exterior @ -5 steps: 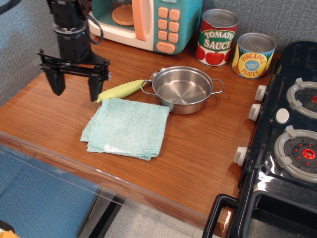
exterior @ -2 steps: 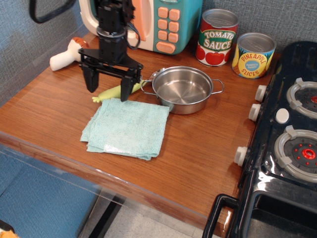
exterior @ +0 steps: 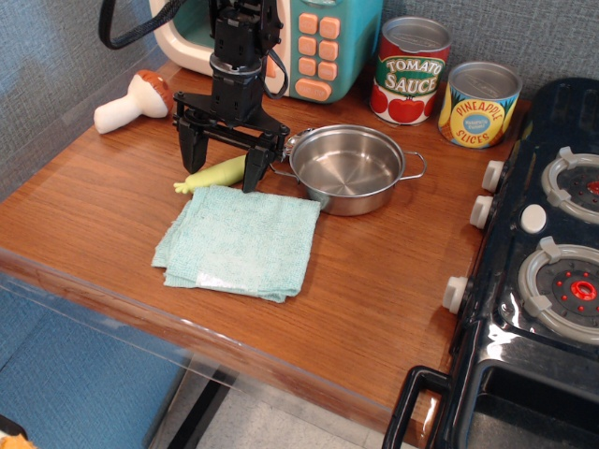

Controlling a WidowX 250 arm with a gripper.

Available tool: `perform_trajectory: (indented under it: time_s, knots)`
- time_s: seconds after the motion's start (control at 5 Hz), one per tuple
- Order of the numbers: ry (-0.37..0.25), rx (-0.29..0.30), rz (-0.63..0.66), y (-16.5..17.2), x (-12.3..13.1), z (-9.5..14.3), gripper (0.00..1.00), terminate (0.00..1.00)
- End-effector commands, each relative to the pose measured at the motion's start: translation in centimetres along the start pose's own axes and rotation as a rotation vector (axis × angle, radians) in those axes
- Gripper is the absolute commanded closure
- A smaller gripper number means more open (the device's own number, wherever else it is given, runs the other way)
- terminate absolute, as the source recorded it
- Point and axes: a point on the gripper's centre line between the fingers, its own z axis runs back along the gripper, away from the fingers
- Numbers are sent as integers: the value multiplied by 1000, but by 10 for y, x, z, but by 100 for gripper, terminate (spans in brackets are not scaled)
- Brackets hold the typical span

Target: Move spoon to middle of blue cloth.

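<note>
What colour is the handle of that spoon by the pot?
Pale yellow-green; the spoon shows best in the only view, observation.image.

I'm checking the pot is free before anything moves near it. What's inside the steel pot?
The pot looks empty: only its shiny bare bottom and inner wall show. The near rim hides a thin strip of the inside. The spoon lies outside, left of it, with the open gripper over it.

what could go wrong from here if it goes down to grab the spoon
The spoon lies slanted right beside the steel pot, so one finger of the open end effector could strike a pot handle. Its handle tapers, so it might slip or twist when pinched. It also lies at the blue cloth edge, so the fingers could snag the cloth.
</note>
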Motion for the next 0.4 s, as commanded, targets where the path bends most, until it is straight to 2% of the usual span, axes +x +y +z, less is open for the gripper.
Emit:
perform_trajectory:
  time_s: [0.0, 0.2]
  knots:
    - [-17, -50, 0, 4, 11, 4, 0, 0]
    - [-14, -65, 0, 8, 12, 1, 100, 0]
